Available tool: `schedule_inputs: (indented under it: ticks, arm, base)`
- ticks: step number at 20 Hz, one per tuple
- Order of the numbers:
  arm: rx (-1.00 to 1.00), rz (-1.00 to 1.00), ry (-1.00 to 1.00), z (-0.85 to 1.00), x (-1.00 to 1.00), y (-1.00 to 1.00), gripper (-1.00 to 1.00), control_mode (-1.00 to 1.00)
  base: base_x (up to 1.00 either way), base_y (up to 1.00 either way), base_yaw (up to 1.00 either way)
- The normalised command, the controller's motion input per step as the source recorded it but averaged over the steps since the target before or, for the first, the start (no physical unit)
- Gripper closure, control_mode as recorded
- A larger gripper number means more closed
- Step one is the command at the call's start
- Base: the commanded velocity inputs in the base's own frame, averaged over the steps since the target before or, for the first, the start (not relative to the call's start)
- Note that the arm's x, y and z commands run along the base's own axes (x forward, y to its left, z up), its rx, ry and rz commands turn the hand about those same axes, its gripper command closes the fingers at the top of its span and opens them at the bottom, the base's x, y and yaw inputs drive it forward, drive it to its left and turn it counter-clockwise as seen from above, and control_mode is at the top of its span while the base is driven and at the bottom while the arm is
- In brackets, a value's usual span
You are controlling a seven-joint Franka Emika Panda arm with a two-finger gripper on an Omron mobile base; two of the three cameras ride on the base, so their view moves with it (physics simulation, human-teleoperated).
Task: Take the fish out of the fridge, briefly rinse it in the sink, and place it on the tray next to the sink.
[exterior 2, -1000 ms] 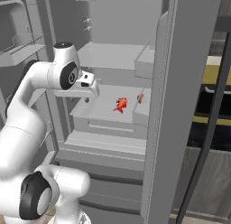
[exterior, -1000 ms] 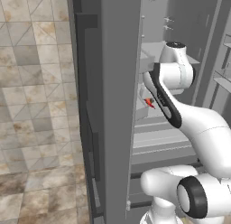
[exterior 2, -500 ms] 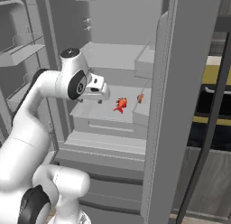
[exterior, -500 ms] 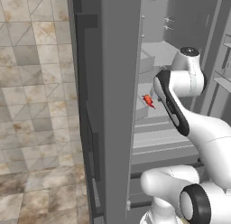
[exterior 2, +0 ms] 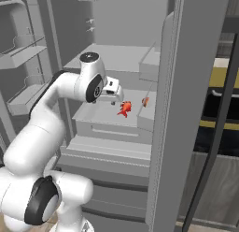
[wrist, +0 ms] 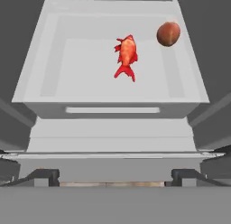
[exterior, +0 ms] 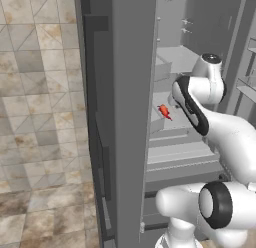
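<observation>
- Hand view: the two dark fingertips are seen at the bottom corners, set far apart, so the end effector is spread wide and nothing is held between its tips.
- Beyond the tips, the front edge of a lower fridge shelf is crossed, and then the front wall of a pale, shallow drawer-like shelf is met.
- On the floor of that shelf the fish is laid, bright red, with its tail towards the camera and its head pointing away.
- Just beside the fish, to the right and slightly farther back in this view, a small round reddish-brown item is seen; the two are apart, not touching.
- Right base view: the end effector is held out at shelf height inside the open fridge, close to the fish but not touching it.
- A small orange-red item is placed just right of the fish on the same shelf.
- Left base view: the fish is glimpsed past the fridge's side wall, with the arm's wrist just to its right.
- At the far left of that view, a tiled floor is shown beside the fridge.
</observation>
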Motion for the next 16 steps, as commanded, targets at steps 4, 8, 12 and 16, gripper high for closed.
schedule_inputs:
  ticks: [4,8,12,16]
  arm:
    - [0.13,-0.03,0.00,-0.42,0.70,0.00,-1.00,-1.00]
    - [0.13,-0.02,0.00,-0.37,0.36,0.00,-1.00,-1.00]
    - [0.00,-0.01,0.00,-0.01,0.07,0.00,-1.00,-1.00]
    - [0.00,-0.15,0.00,-0.05,0.27,-0.01,-1.00,-1.00]
  base:
    - [0.00,0.00,0.00]
    - [0.00,0.00,0.00]
    - [0.00,0.00,0.00]
    - [0.00,0.00,0.00]
